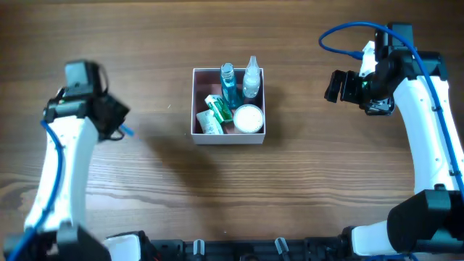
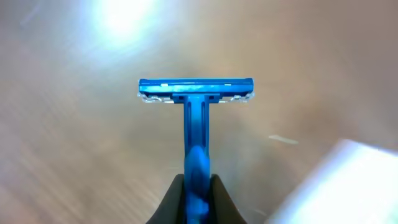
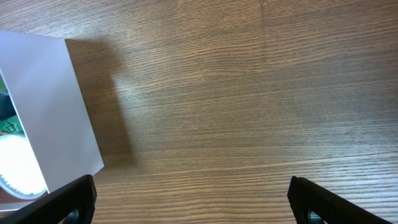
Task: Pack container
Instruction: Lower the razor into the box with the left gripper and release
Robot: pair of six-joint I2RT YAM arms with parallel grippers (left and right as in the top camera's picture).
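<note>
White arms (image 1: 61, 156), black joints (image 1: 83, 76), blue cables (image 1: 341, 28)

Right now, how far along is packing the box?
Done: a blue bottle, a clear bottle, green packets and a white-lidded jar sit inside the container. In hand: the left gripper is shut on a blue razor, away from the container. Left: getting that razor in. The right gripper hangs open and empty.
</note>
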